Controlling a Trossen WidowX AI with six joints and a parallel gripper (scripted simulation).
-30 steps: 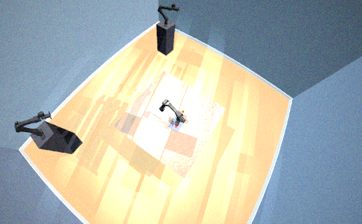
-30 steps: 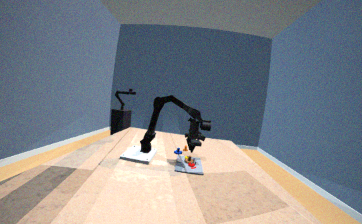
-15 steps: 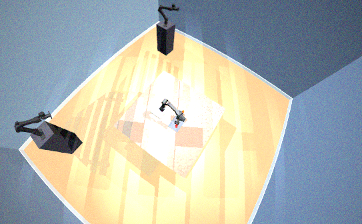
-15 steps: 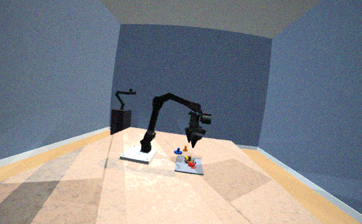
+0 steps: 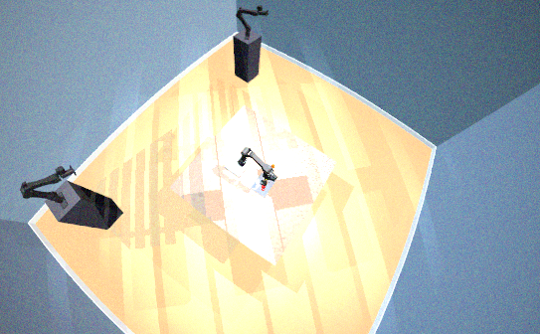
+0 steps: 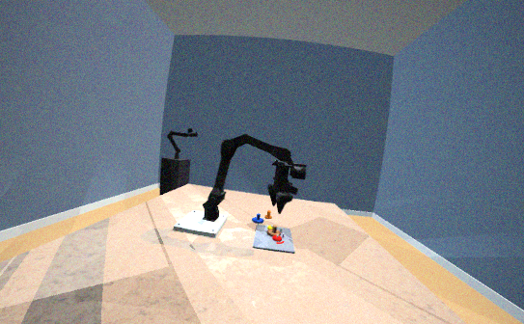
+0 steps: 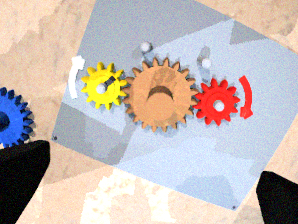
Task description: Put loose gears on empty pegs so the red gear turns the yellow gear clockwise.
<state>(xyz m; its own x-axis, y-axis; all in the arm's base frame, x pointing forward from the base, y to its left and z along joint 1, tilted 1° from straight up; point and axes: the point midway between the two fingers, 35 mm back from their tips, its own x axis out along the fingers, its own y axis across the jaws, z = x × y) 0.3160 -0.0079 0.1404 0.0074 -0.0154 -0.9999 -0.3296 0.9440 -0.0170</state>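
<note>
The grey board [image 7: 150,155] [image 6: 263,245] carries the yellow gear with a black stripe [image 7: 102,95] at the left and the red gear [image 7: 215,95] [image 6: 277,238] at the right. A brown gear [image 7: 142,107] stands between them, its teeth meeting both; it looks level, but whether it is fully down cannot be told. Two empty pegs show: one peg [image 7: 146,46] above the brown gear and another peg [image 7: 206,63] above the red gear. My gripper [image 7: 156,168] [image 6: 277,207] is wide open and empty, above the board.
A loose blue gear [image 7: 17,120] [image 6: 258,220] stands on the table left of the board in the wrist view. A loose orange gear [image 6: 268,215] [image 5: 272,166] stands behind the board in the exterior view. Two other arms on dark pedestals [image 5: 247,57] [image 5: 92,206] stand far off.
</note>
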